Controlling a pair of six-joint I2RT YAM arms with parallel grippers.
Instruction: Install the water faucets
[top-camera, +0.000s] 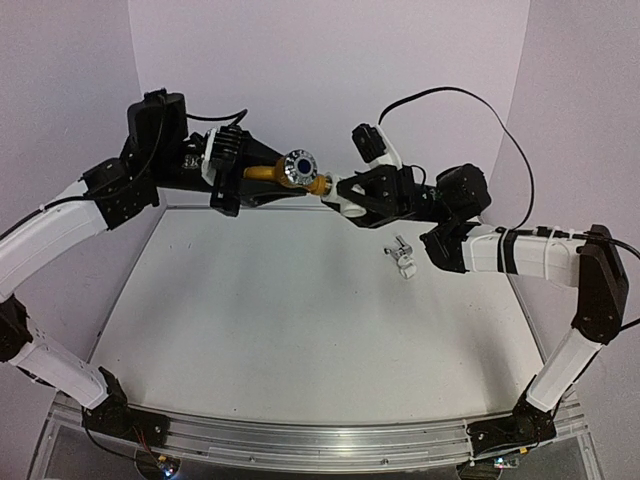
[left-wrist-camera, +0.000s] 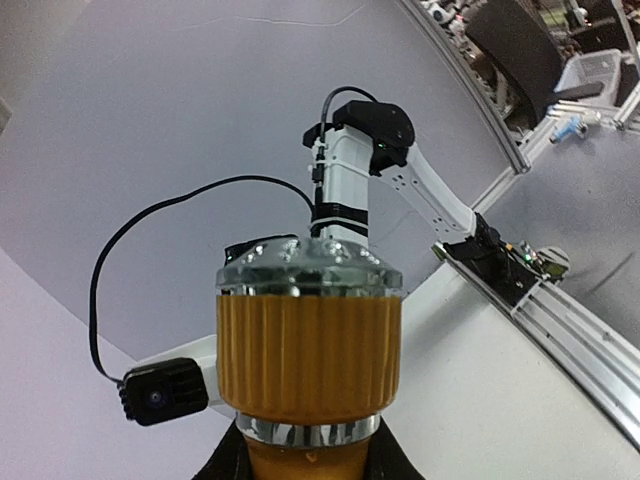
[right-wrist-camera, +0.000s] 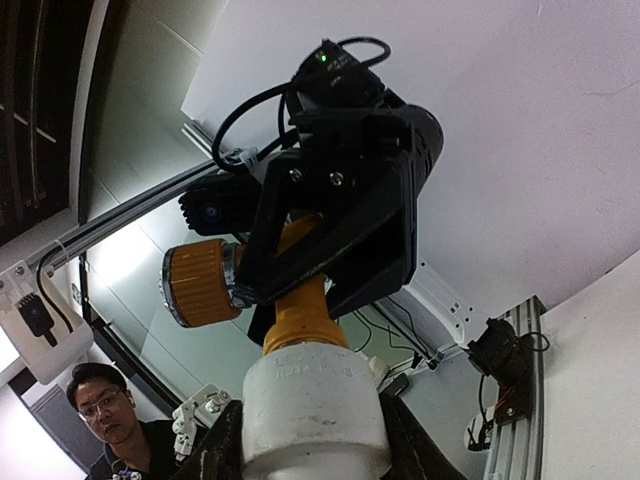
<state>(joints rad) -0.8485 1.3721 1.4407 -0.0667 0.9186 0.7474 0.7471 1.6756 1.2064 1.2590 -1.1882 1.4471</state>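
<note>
Brass faucet: the brass faucet is up in the air above the far edge of the table. It lies almost level between the two end effectors.
Handle: its round ribbed handle has a silver cap with a blue dot and faces the top camera. In the left wrist view it fills the lower middle.
Threaded end: it points to the right and meets the mouth of the white fitting. In the right wrist view the brass stem comes straight out of the fitting's top. How deep it sits inside, I cannot tell.
Left end effector: the left end effector is closed on the faucet body, behind the handle.
Right end effector: the right end effector is closed around the white fitting, with one finger at each side.
Left arm pose: it rises from the near left base and bends by the left table edge. The forearm is raised and reaches right, toward the middle.
Right arm pose: it rises from the near right base, with the elbow high at the right edge. The forearm goes left along the far side, and the wrist is turned toward the left arm.
Silver faucet: the silver faucet lies on the table right of centre, near the right forearm. It touches a second fitting.
Background: a person with glasses shows at the lower left of the right wrist view.
</note>
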